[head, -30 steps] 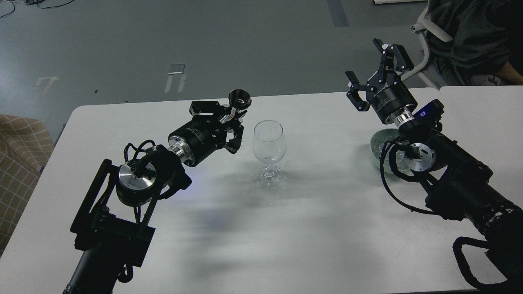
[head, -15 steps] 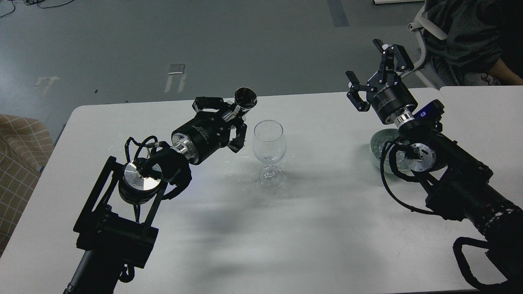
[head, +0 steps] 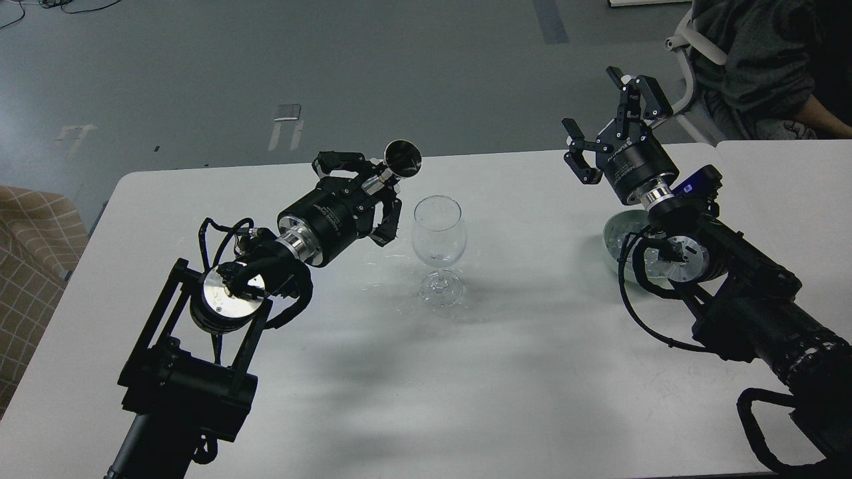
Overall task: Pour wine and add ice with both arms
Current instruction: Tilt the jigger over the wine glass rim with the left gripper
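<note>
A clear stemmed wine glass [head: 437,246] stands upright at the middle of the white table [head: 519,372]. My left gripper [head: 378,189] is just left of the glass's rim, shut on a small dark cup [head: 402,159] whose stem sits between the fingers. The cup is tilted, its mouth facing up and right, a little above the glass's rim. My right gripper [head: 609,126] is open and empty, raised above the table's far right. A pale green bowl [head: 616,236] holding the ice [head: 627,239] sits below it, mostly hidden by the right arm.
A second white table [head: 792,179] adjoins on the right. A seated person [head: 765,60] and a chair are at the far right, close behind my right gripper. A checked tan fabric [head: 33,253] is off the table's left edge.
My left gripper has moved up and right with the dark cup, bringing it closer to the glass's rim and turning it. The right gripper has barely moved.
</note>
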You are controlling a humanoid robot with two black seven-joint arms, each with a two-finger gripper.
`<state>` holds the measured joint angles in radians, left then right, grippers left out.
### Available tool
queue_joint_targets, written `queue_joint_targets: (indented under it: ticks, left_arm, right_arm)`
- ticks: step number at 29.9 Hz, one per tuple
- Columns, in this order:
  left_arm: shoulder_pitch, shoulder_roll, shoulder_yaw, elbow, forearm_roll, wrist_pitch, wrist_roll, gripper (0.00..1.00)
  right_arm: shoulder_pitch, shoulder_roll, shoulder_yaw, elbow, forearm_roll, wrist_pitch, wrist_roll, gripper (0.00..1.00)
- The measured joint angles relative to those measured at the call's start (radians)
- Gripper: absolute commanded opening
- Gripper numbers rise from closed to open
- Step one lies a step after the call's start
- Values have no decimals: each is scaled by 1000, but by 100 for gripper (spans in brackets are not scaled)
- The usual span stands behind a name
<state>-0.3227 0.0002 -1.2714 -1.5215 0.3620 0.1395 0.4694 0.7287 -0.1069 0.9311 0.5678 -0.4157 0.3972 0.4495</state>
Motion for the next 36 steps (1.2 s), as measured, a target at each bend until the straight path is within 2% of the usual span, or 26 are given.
queue_joint_targets:
  ticks: [20, 36]
  left_arm:
    - [15, 0, 32, -26, 114, 2, -13, 0]
    - [26, 0, 61, -31, 199, 3, -52, 0]
  right_arm:
    - [0, -1, 0, 0, 0, -1, 0, 100]
    - [0, -2, 0, 0, 0, -1, 0, 100]
